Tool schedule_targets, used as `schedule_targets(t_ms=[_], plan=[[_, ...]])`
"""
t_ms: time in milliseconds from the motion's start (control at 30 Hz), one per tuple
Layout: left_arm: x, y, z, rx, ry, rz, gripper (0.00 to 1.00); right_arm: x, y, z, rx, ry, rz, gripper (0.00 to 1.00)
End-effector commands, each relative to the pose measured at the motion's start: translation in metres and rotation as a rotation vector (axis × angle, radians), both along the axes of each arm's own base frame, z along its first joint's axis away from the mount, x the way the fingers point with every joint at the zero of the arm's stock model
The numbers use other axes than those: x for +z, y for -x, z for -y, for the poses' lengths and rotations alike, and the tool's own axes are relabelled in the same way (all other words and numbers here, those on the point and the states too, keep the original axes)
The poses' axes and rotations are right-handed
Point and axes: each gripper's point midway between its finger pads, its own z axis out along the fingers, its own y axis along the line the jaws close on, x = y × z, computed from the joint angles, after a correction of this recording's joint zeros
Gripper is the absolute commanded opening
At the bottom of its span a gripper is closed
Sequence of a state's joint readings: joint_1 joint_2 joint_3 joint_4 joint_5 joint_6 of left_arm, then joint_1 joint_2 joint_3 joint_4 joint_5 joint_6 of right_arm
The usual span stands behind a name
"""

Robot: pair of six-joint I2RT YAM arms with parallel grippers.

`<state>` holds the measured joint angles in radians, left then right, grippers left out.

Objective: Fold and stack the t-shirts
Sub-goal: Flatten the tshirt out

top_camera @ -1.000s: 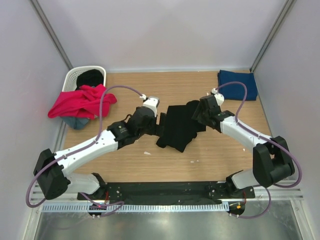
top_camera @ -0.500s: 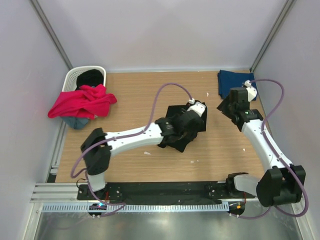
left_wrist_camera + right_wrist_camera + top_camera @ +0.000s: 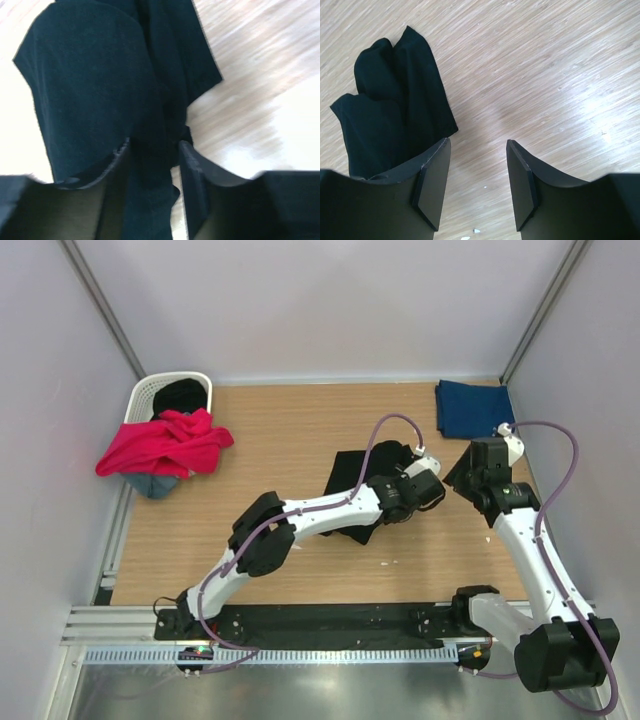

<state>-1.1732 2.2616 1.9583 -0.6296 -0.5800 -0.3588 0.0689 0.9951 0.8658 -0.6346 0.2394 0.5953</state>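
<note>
Top external: left arm (image 3: 320, 510) stretched rightward — left gripper (image 3: 153, 146) straddles black t-shirt (image 3: 350, 475), grip unclear; right gripper (image 3: 478, 145) spread.

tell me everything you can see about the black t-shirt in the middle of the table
The black t-shirt is soft, matte dark cloth. It lies partly folded and bunched into an uneven oblong on the wooden table, a little right of centre. The left wrist view shows layered folds and a loose flap lying on the wood. The left arm lies across it, and the left gripper straddles a bunched ridge of cloth near its right edge. Whether that cloth is clamped cannot be told.
</note>
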Motion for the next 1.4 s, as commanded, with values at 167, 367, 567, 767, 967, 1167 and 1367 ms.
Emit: schedule_targets(t_ms=[167, 367, 567, 767, 967, 1167, 1367], plan=[[0.014, -0.025, 0.004, 0.070, -0.028, 0.120, 0.31, 0.000, 0.002, 0.000, 0.034, 0.018, -0.011, 0.54], [0.023, -0.033, -0.003, 0.098, -0.009, 0.120, 0.00, -0.006, 0.000, -0.008, 0.070, -0.008, -0.018, 0.53], [0.075, -0.040, -0.014, 0.125, 0.165, 0.061, 0.00, -0.018, -0.011, -0.036, 0.228, -0.081, 0.020, 0.50], [0.121, -0.040, -0.056, 0.189, 0.369, -0.029, 0.00, -0.048, -0.016, -0.057, 0.281, -0.176, -0.028, 0.46], [0.121, -0.025, -0.121, 0.247, 0.412, -0.087, 0.00, -0.072, -0.029, -0.080, 0.295, -0.208, -0.048, 0.45], [0.061, -0.009, -0.199, 0.450, 0.402, -0.181, 0.00, -0.070, -0.044, -0.130, 0.392, -0.199, -0.054, 0.46], [0.027, 0.017, -0.286, 0.692, 0.362, -0.183, 0.00, -0.087, -0.047, -0.148, 0.371, -0.174, -0.102, 0.48]])
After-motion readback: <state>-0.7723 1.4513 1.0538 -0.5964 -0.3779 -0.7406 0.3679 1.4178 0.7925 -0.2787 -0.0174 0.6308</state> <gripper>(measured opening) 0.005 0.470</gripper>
